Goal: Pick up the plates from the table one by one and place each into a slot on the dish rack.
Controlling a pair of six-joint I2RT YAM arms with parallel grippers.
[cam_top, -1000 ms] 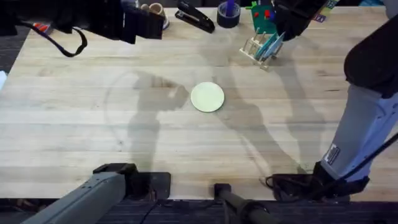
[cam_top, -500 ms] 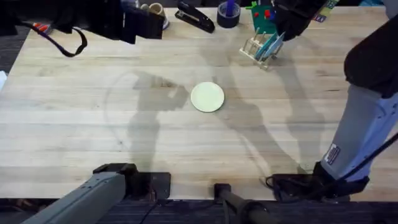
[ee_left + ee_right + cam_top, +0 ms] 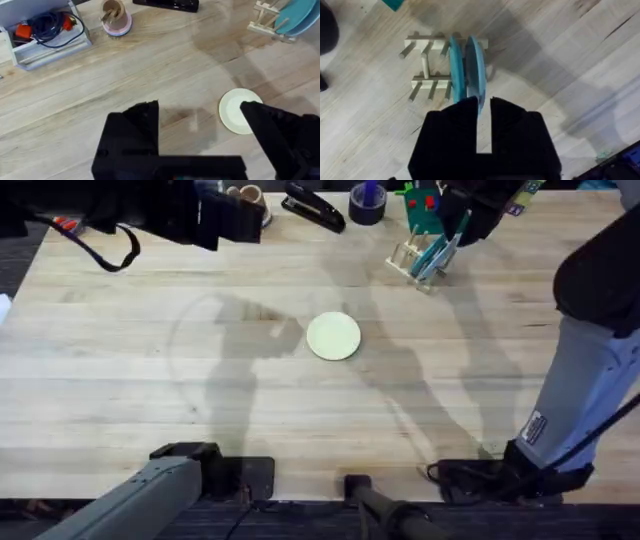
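Blue plates (image 3: 467, 65) stand in the dish rack (image 3: 427, 67), right claw (image 3: 484, 107) releasing one's rim; left claw (image 3: 200, 130) open.

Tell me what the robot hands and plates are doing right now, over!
Right hand above blue plates standing in rack. Left hand open, empty. Cream plate lies on table, nothing blocking.

I see the cream plate (image 3: 333, 336) lying flat near the middle of the light wooden worktop (image 3: 150, 380), well apart from the small peg rack (image 3: 418, 258) at the far right, where two blue plates stand on edge in slots.
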